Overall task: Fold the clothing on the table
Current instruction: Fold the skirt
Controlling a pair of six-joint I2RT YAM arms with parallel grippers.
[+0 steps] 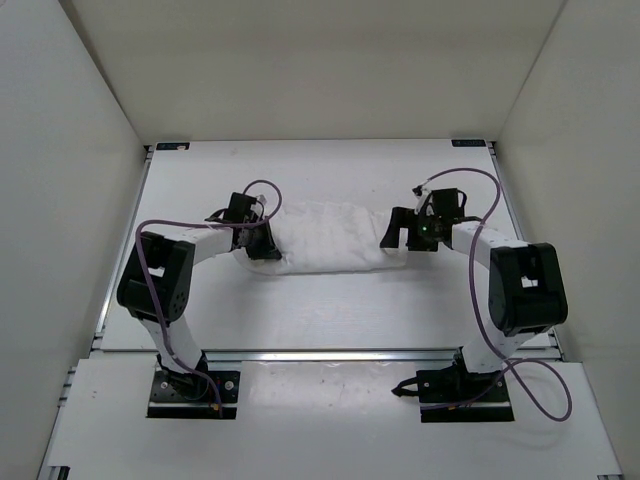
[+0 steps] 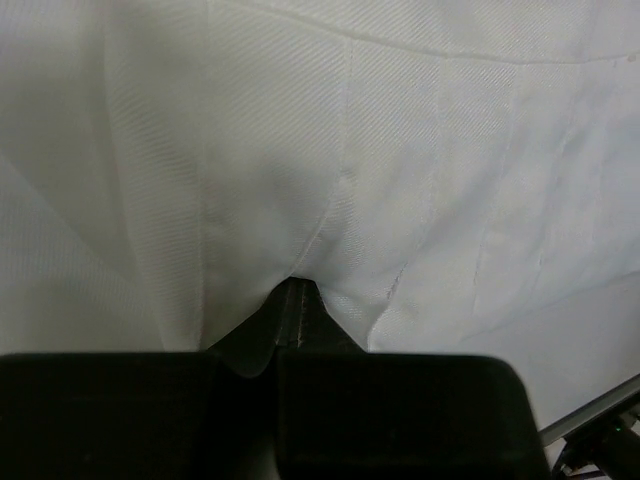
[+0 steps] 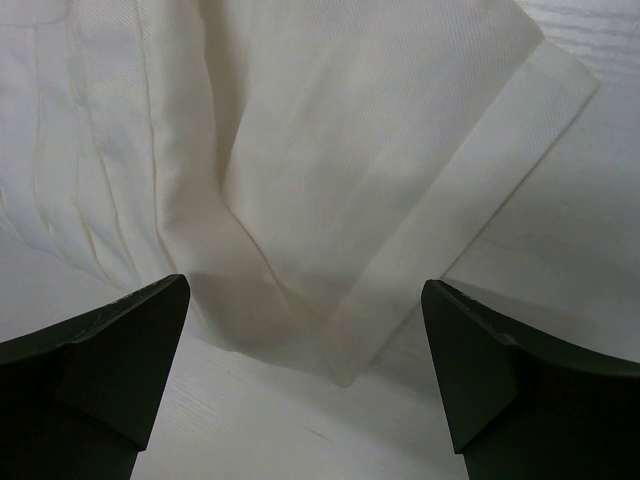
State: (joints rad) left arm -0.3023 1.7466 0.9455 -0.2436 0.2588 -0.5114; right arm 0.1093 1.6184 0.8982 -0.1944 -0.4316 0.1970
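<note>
The white clothing (image 1: 330, 238) lies bunched in a wide strip across the middle of the table (image 1: 300, 310). My left gripper (image 1: 262, 245) is at its left end. In the left wrist view the gripper (image 2: 297, 292) is shut, with the fabric (image 2: 350, 150) puckering into a crease right at the tips. My right gripper (image 1: 397, 235) hovers at the garment's right end. In the right wrist view the gripper (image 3: 305, 300) is open wide. A folded corner of the clothing (image 3: 300, 180) with its hem band (image 3: 470, 190) lies between the fingers (image 3: 130, 340) and just ahead of them.
White walls enclose the table on the left, back and right. Metal rails (image 1: 330, 354) run along the table's near edge, with both arm bases (image 1: 190, 390) bolted in front of it. Purple cables (image 1: 490, 210) loop over each arm. Bare table (image 3: 250, 420) shows under the right fingers.
</note>
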